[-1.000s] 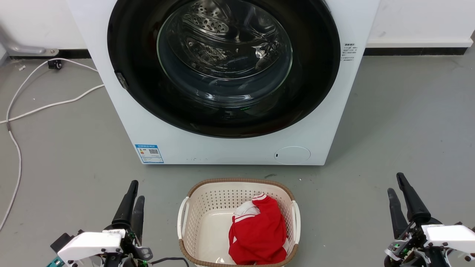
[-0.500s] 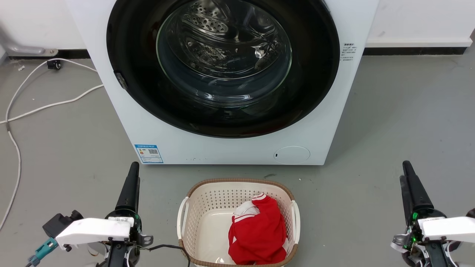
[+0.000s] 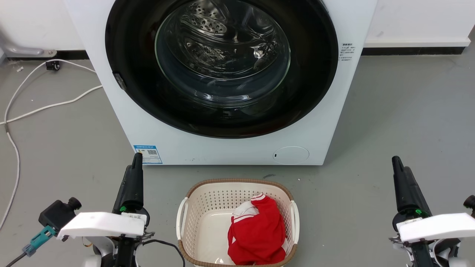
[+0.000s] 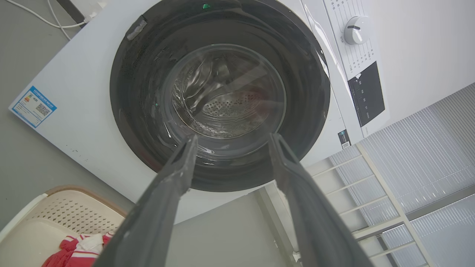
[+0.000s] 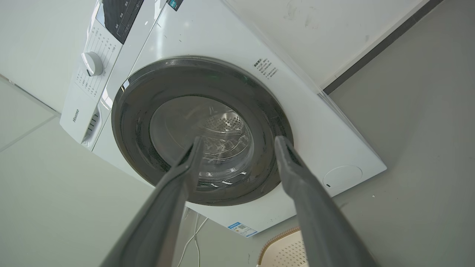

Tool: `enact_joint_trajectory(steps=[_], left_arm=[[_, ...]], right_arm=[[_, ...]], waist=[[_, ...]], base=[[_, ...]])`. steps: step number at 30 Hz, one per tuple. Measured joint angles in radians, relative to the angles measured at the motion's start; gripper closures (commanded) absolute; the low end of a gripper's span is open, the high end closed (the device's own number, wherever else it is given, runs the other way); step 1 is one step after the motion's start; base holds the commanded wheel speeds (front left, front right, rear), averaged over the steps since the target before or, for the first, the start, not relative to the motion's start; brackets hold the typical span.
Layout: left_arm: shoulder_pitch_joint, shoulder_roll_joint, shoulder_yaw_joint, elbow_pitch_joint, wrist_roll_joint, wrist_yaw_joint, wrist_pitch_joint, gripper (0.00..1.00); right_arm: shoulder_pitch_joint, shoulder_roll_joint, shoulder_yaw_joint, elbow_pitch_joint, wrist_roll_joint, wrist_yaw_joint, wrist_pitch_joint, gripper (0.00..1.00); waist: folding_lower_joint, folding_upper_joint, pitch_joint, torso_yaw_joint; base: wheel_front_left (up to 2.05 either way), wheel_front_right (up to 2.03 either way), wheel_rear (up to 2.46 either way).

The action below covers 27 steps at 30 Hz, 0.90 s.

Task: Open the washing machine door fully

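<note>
The washing machine (image 3: 230,148) is a white front-loader standing straight ahead of me. The washing machine door (image 3: 315,74), with its black rim and bulging clear glass, lies flat against the front, and the steel drum shows through the glass. My left gripper (image 3: 135,167) hovers low at the front left, just short of the blue label, well apart from the door. My right gripper (image 3: 401,165) hovers at the front right, off the machine's corner. In the left wrist view my left gripper (image 4: 233,138) stands open and empty toward the door (image 4: 222,92). My right gripper (image 5: 239,140) is likewise open toward the door (image 5: 200,129).
A white laundry basket (image 3: 185,207) with a red and white garment (image 3: 259,233) sits on the grey floor between my arms, just before the machine. White cables (image 3: 37,107) trail across the floor at the left. A wall runs behind the machine.
Both grippers have risen a little and turned, so their fingers now line up edge-on in the head view. The door has not moved.
</note>
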Motion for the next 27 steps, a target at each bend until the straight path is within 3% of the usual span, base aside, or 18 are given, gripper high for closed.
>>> enact_joint_trajectory(steps=[18,27], left_arm=[[0.0,0.014,-0.036,0.004,0.38,0.0,-0.058,0.0],[0.001,0.032,-0.061,0.017,0.52,0.023,-0.085,0.0]], right_arm=[[0.037,0.0,0.022,0.005,-0.315,0.0,-0.052,0.0],[0.037,0.001,0.028,0.003,-0.448,0.0,-0.064,0.0]], waist=[[0.0,0.0,-0.006,-0.005],[0.0,0.0,-0.009,-0.005]], base=[[0.0,0.0,0.0],[0.0,0.0,0.0]])
